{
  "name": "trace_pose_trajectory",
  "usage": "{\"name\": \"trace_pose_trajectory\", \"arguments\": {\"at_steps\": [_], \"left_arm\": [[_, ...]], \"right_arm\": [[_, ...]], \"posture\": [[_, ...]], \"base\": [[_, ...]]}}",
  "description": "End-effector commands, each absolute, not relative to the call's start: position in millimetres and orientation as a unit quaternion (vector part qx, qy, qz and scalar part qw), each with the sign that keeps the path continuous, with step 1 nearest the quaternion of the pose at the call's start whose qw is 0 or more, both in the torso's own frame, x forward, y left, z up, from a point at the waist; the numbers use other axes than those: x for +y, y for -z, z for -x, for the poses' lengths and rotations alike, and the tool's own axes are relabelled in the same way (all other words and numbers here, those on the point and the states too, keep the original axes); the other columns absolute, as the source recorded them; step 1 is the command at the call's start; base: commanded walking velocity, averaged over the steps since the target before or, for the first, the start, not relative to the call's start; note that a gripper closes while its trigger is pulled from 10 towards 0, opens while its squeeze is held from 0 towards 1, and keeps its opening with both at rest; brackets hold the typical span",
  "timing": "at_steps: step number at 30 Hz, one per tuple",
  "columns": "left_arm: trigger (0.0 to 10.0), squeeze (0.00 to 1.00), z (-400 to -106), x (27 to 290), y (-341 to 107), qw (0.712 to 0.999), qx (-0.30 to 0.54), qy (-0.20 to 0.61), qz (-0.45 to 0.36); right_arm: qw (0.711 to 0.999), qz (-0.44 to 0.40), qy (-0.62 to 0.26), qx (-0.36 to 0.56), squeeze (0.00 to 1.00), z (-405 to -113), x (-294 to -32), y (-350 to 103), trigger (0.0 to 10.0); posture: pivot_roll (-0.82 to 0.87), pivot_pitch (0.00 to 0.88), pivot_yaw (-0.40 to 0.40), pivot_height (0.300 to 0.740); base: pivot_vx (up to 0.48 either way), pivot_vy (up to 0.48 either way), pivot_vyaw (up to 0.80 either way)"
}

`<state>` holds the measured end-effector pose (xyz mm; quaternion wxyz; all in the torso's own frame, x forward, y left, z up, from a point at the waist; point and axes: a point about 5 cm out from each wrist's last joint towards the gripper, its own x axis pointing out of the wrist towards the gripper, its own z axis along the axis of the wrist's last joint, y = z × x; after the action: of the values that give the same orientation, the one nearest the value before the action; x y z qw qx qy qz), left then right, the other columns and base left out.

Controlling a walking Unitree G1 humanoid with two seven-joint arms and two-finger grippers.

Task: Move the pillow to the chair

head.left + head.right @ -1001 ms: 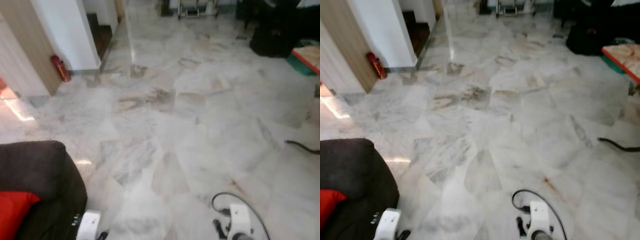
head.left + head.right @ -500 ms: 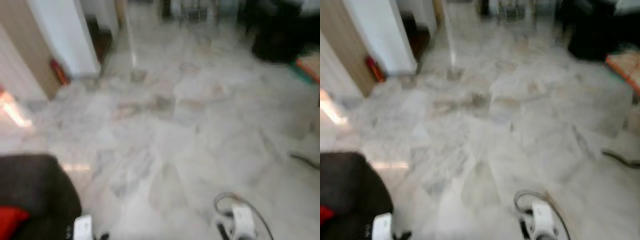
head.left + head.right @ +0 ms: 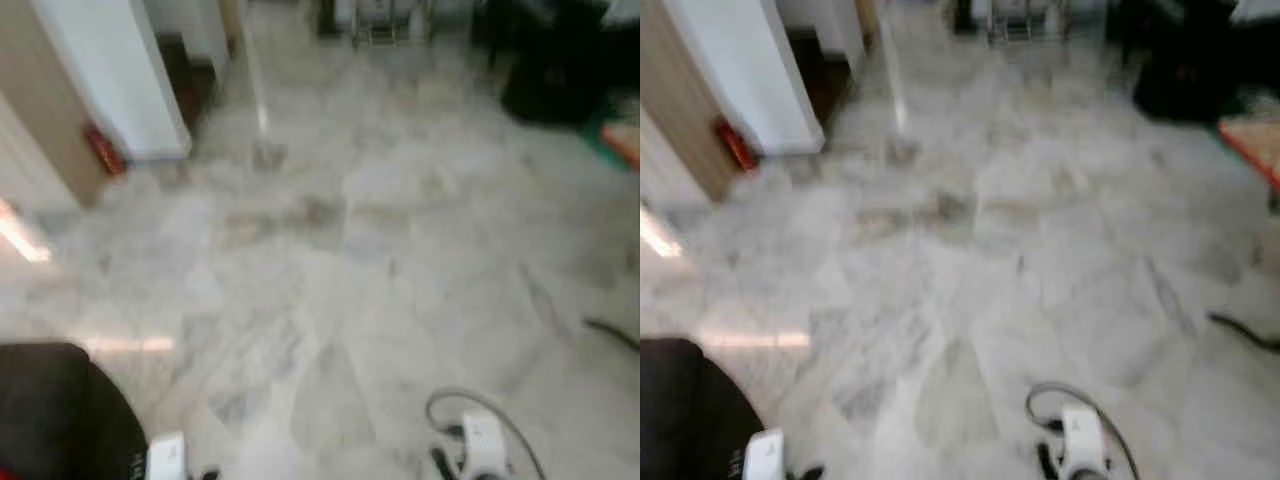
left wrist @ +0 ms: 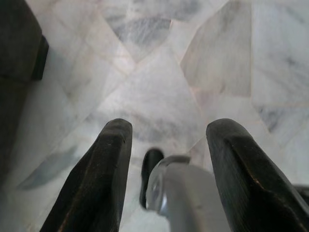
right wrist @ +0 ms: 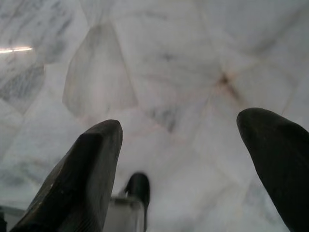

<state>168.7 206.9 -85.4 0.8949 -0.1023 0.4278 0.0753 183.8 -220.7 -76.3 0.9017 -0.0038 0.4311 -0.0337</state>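
A dark armchair fills the lower left corner of the blurred eye views, with its side also in the left wrist view. My left arm's white wrist hangs low beside it, and the left gripper is open over bare marble floor with nothing between its fingers. My right arm's wrist hangs at the bottom right, with a grey cable looped over it. The right gripper is open too, wide, above the floor tiles.
A red fire extinguisher stands by a wooden wall next to a white pillar. A black bulky object and a red-edged table are at the far right. A black cable lies on the marble floor.
The whole view has shifted: the armchair has slid down and left, and the red pillow on it has left the picture. Both arms hang as before.
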Motion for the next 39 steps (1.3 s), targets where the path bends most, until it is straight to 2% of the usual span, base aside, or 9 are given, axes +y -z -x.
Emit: {"name": "trace_pose_trajectory", "arguments": {"at_steps": [1, 28, 39], "left_arm": [[10.0, 0.0, -163.5, 218.3, 85.7, 0.892, 0.435, -0.085, 0.089], [10.0, 0.0, -158.5, 224.0, 86.5, 0.89, 0.44, -0.087, 0.083], [10.0, 0.0, -156.9, 225.9, 86.7, 0.889, 0.442, -0.088, 0.083]], "right_arm": [[0.903, -0.003, 0.02, 0.429, 0.0, -187.2, -209.7, 76.9, 10.0], [0.905, -0.008, 0.016, 0.426, 0.0, -191.3, -205.8, 75.6, 10.0], [0.904, -0.007, 0.016, 0.426, 0.0, -190.7, -207.1, 75.6, 10.0]], "posture": [[0.04, 0.019, 0.026, 0.74], [0.05, 0.0, 0.019, 0.74], [0.05, 0.024, 0.013, 0.74]], "base": [[0.33, 0.0, 0.0], [0.332, 0.0, 0.0], [0.33, 0.0, 0.0]]}}
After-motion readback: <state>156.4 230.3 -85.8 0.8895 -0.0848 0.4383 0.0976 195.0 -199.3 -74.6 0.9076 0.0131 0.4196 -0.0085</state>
